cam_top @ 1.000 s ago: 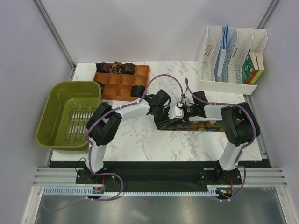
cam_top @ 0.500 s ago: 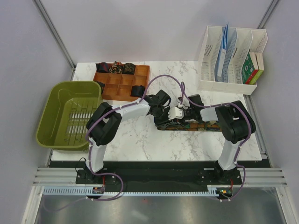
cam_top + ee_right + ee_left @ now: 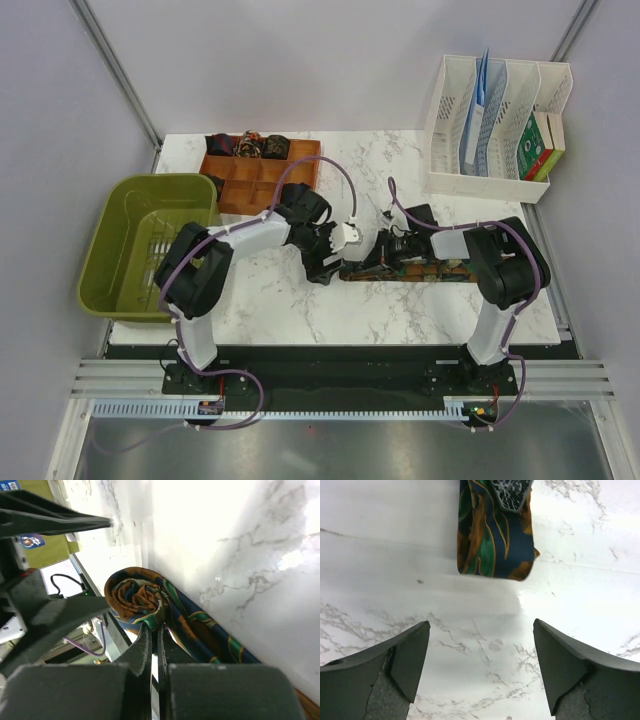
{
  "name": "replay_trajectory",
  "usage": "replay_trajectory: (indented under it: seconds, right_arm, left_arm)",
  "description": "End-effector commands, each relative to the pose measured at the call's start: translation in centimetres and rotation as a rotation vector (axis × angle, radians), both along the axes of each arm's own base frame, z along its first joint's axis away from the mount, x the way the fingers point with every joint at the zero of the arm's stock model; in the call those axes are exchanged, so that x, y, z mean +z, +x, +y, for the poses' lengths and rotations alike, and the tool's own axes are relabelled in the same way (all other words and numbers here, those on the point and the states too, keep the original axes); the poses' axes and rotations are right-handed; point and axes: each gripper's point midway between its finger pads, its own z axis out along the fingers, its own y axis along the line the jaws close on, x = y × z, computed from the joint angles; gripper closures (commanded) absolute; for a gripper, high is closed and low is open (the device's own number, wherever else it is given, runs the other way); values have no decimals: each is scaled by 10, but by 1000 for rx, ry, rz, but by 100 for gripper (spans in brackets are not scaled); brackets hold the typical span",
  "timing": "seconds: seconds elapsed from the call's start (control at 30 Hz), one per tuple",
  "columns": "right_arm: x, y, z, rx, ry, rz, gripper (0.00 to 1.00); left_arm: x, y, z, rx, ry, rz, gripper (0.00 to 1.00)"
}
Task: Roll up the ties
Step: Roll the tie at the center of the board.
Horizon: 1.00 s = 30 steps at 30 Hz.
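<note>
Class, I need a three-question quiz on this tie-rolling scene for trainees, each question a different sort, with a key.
1. True or false: the left gripper is open and apart from the patterned tie.
2. The right gripper is shut on: A) the tie's rolled end, B) the green basket, C) a cable.
3. Fill in: the rolled ties at the table's back left sit in a wooden ___.
Key: 1 true; 2 A; 3 tray.

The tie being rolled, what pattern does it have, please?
The tie has orange-green leaves on navy; left wrist view shows it best.
</note>
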Motion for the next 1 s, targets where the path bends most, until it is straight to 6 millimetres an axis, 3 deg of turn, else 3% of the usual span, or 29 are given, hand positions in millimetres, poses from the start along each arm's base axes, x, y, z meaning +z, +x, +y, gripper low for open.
replay_trajectory:
  seconds: [0.0, 0.4, 0.53, 0.7, 0.8, 0.9, 0.97]
  right_arm:
    - [-33, -3, -19, -19, -144, 19, 100]
    - [-59, -15, -37, -19, -218, 90, 100]
    - [-66, -19, -39, -23, -226, 121, 100]
    - [-69, -18, -35, -14, -223, 135, 100]
    - [-66, -18, -34, -10, -219, 126, 100]
    - [-61, -19, -30, 0, -205, 117, 100]
    - [-56, -19, -25, 10, -193, 97, 100]
  left_arm:
    - [28, -5, -14, -9, -122, -38, 8]
    - [21, 12, -60, -54, -167, -90, 7]
    - [13, 8, -69, -96, -162, -107, 9]
    - [11, 4, -62, -123, -139, -131, 38]
    - [6, -5, -48, -140, -110, -144, 37]
    - [6, -15, -40, -163, -121, -157, 51]
    - [11, -15, -44, -144, -141, -156, 47]
